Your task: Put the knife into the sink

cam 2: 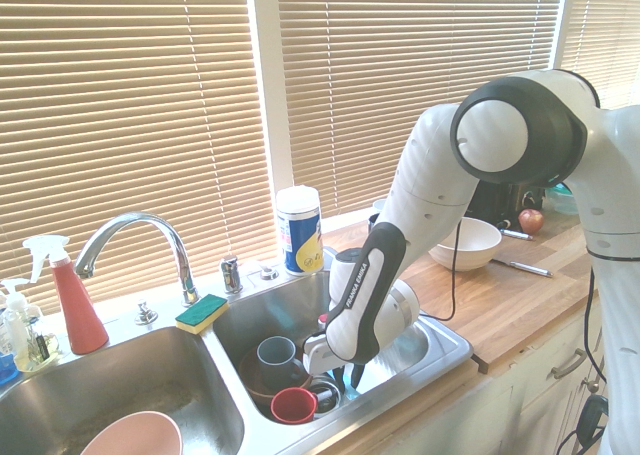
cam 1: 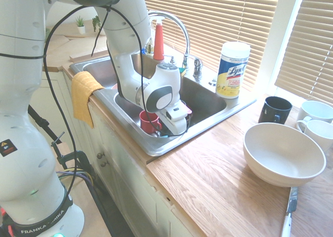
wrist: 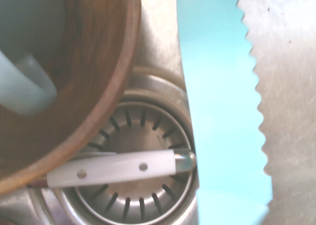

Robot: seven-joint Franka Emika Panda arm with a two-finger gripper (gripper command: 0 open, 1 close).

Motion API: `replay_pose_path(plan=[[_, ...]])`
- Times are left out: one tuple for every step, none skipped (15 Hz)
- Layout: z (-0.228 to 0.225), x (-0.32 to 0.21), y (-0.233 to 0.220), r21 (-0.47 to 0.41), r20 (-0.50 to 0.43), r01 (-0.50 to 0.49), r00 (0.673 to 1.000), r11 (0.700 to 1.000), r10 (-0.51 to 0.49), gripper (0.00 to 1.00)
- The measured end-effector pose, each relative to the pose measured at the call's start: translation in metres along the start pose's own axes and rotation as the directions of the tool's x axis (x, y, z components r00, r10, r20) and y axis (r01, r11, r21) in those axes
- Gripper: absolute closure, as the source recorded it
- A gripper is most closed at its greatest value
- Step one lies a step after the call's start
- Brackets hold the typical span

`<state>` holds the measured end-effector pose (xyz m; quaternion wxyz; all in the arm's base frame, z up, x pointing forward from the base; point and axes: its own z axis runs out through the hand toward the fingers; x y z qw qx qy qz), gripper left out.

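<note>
The knife (wrist: 222,111), light turquoise with a serrated edge, is seen against the steel floor of the sink (wrist: 291,111) in the wrist view. Only a turquoise sliver of it (cam 2: 352,383) shows in the second exterior view, right under my gripper (cam 2: 345,377). The gripper hangs low inside the right basin of the sink (cam 2: 440,350), close to the bottom. Whether it still holds the knife cannot be made out. In the first exterior view the white hand (cam 1: 174,114) hides the knife.
The right basin also holds a red cup (cam 2: 293,405), a grey mug (cam 2: 275,353) in a brown bowl (wrist: 98,86), and a white-handled knife (wrist: 113,168) across the drain. A curved tap (cam 2: 140,235) stands behind. On the counter are a white bowl (cam 1: 283,153) and a wipes tub (cam 1: 232,70).
</note>
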<state>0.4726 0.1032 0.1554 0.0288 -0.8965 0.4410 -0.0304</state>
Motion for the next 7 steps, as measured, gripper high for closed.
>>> replay_pose_path(plan=[[-0.002,0.000,-0.001,0.005,-0.003,0.001,1.000,1.000,-0.001,0.00],[-0.006,0.000,-0.002,0.011,-0.006,0.003,1.000,1.000,-0.003,0.00],[-0.013,0.000,-0.004,0.022,-0.012,0.007,1.000,1.000,-0.007,0.00],[-0.023,0.000,-0.006,0.036,-0.022,0.014,1.000,0.999,-0.013,0.00],[-0.038,0.001,-0.009,0.047,-0.034,0.025,0.999,0.999,-0.023,0.00],[-0.058,0.004,-0.012,0.057,-0.052,0.042,0.998,0.997,-0.039,0.00],[-0.083,0.008,-0.014,0.064,-0.067,0.053,0.997,0.997,-0.049,0.00]])
